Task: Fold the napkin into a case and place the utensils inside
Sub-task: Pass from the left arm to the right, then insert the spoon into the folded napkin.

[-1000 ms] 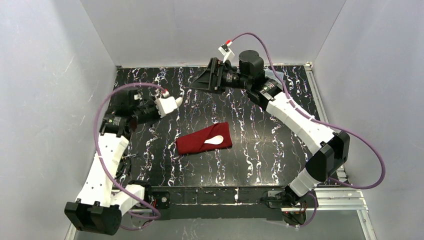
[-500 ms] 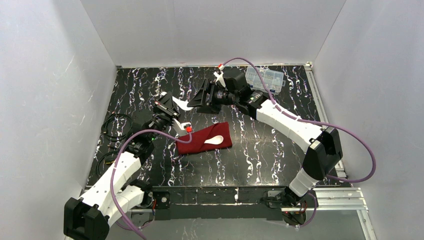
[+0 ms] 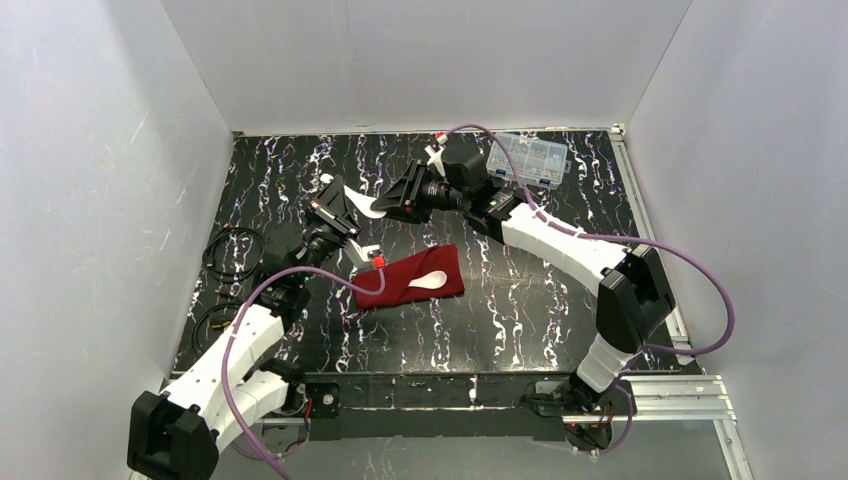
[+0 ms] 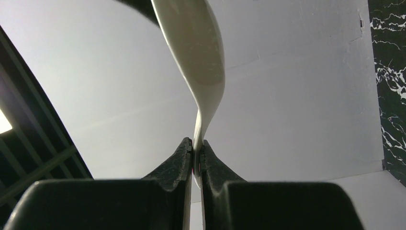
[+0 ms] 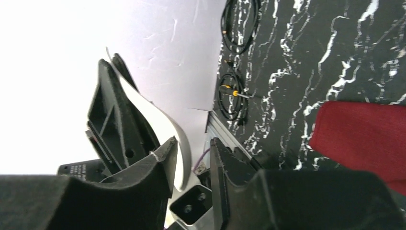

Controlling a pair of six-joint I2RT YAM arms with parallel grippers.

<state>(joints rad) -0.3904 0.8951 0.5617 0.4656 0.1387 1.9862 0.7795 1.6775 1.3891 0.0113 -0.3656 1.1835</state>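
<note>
White spoon [image 4: 196,52] | pinched by left tool [image 4: 197,143] | case [image 3: 393,287] far from table [image 3: 520,315] edges

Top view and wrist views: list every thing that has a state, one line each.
case: folded, flat on the table.
first utensil: lying on the case.
second utensil: in the air, held by its handle.
left gripper: shut on second utensil.
right gripper: open, jaws either side of second utensil.
clear box: appears closed.

Black marbled table [image 3: 500,320], red case [image 3: 395,288] mid-table, clear box [image 3: 530,158] far right, cables [image 3: 228,252] left
</note>
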